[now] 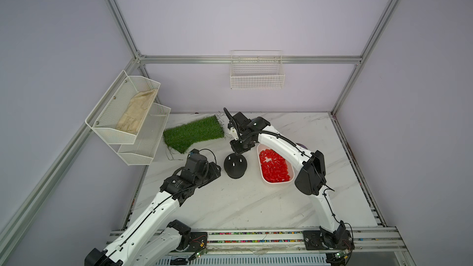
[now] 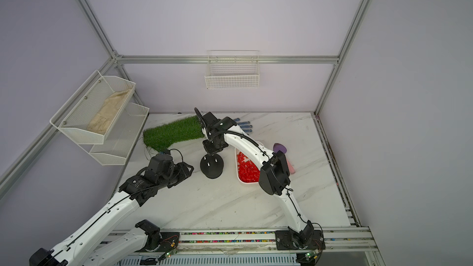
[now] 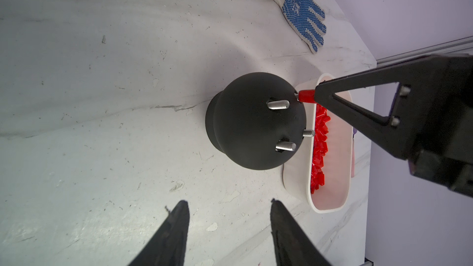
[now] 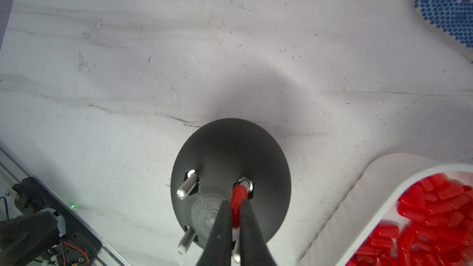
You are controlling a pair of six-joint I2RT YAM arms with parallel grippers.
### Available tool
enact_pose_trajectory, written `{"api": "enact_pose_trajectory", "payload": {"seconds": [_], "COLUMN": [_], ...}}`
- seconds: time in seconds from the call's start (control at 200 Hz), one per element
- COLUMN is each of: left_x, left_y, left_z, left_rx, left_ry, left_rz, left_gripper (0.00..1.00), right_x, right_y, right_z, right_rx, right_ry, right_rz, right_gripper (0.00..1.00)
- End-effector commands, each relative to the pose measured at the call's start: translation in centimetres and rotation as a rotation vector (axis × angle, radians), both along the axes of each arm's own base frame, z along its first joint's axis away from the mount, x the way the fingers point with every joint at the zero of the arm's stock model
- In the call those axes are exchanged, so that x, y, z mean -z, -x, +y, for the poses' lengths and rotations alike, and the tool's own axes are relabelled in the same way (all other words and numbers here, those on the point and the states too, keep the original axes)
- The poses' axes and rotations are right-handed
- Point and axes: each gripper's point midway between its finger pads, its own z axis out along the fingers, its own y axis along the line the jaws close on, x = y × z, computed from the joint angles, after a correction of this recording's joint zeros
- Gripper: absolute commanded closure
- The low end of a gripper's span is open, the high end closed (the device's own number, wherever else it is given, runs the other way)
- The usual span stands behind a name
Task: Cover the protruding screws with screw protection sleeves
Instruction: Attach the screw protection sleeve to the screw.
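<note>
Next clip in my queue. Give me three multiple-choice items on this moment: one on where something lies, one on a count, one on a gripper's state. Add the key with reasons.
1. The spare sleeves lie: A in the white tray beside the dome; B stacked on top of the dome; C beneath the dome.
2. Bare screws on the dome: A one; B three; C four.
3. The right gripper is: A open and empty; B shut on a red sleeve; C shut on a bare screw.

Key: 1 A, the red pile sits inside the tray. 2 B, three silvery studs show uncovered. 3 B, it pinches the sleeve at the fourth screw.
</note>
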Motion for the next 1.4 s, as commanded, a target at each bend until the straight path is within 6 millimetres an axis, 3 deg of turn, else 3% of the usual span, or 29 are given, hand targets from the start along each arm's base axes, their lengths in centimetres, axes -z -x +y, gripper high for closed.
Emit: {"api": "enact_pose_trajectory", "payload": {"seconds": [0.0, 0.31, 0.565, 1.205, 1.39], "left_x": [0.7, 0.8, 0.7, 0.8, 0.8], "left_y": [-0.1, -0.1, -0.1, 0.1, 0.1], "left_z": [0.1, 0.1, 0.1, 0.2, 0.2], "left_rx": [-0.008, -0.007, -0.012, -0.012, -0.012], "left_ry": [0.008, 0.007, 0.009, 0.01, 0.011], "left_rz": [0.004, 0.004, 0.004, 0.001, -0.001], "left_gripper": [0.48, 0.48, 0.48, 0.48, 0.48], "right_x": [-0.2, -0.9, 0.1, 1.7, 0.2], "right_y": [0.2, 0.1, 0.6, 1.0, 0.5], "right_z": [0.2, 0.3, 0.0, -0.6, -0.1], "right_rx": [-0.012, -0.009, -0.01, -0.006, 0.002], "right_ry": [0.015, -0.002, 0.006, 0.025, -0.011], "right_rz": [-0.009, -0.022, 0.004, 0.009, -0.019], "right_gripper": [0.85, 0.83, 0.89, 0.9, 0.88]}}
